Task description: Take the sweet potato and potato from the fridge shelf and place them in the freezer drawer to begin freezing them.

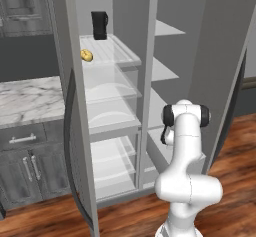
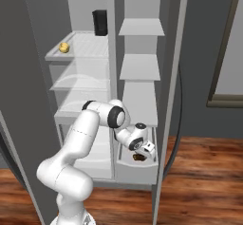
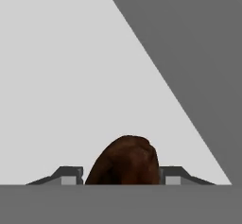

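The brown sweet potato [image 3: 126, 160] sits between my two fingertips [image 3: 71, 175], and my gripper [image 3: 122, 176] is shut on it. From the right base view the gripper [image 2: 142, 152] reaches down into the light-grey freezer drawer [image 2: 135, 174], with the sweet potato [image 2: 139, 157] low inside it. The drawer's pale floor [image 3: 71, 76] spreads out beyond the sweet potato. The yellow potato [image 1: 86, 56] [image 2: 63, 47] lies at the left front of the ribbed fridge shelf [image 1: 115, 52] [image 2: 88, 46], high above the gripper.
A black container [image 1: 99, 25] [image 2: 99, 22] stands at the back of the fridge shelf. Clear bins [image 1: 107, 88] lie below it. Plain grey shelves [image 2: 140, 67] fill the right compartment. A marble counter [image 1: 27, 98] is left of the open fridge door [image 1: 75, 131].
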Robot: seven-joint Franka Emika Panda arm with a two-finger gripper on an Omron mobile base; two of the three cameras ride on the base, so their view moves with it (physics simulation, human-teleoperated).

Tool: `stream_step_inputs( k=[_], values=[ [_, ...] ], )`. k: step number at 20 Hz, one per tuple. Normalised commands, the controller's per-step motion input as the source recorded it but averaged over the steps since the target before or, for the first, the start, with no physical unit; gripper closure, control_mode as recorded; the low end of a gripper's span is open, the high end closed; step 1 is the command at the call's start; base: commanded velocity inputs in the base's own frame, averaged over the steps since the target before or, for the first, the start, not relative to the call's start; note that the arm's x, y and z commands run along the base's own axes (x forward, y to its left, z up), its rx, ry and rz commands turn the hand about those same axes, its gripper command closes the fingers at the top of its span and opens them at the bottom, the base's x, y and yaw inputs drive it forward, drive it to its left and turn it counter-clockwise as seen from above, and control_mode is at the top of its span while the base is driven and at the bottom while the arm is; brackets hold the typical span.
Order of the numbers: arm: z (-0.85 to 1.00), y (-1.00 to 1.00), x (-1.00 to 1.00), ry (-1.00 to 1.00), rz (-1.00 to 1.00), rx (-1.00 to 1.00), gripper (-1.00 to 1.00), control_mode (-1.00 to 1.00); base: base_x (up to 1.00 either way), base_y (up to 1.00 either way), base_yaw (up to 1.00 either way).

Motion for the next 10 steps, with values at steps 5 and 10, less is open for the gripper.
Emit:
stream_step_inputs(
  k=[5, 10],
  values=[
    [0.05, 0.0, 0.0, -0.01, -0.01, 0.0, -1.0, -1.0, 0.0, 0.0, 0.0],
    [0.44, 0.0, -0.16, -0.14, 0.0, 0.01, -1.0, -1.0, 0.0, 0.0, 0.0]
  ],
)
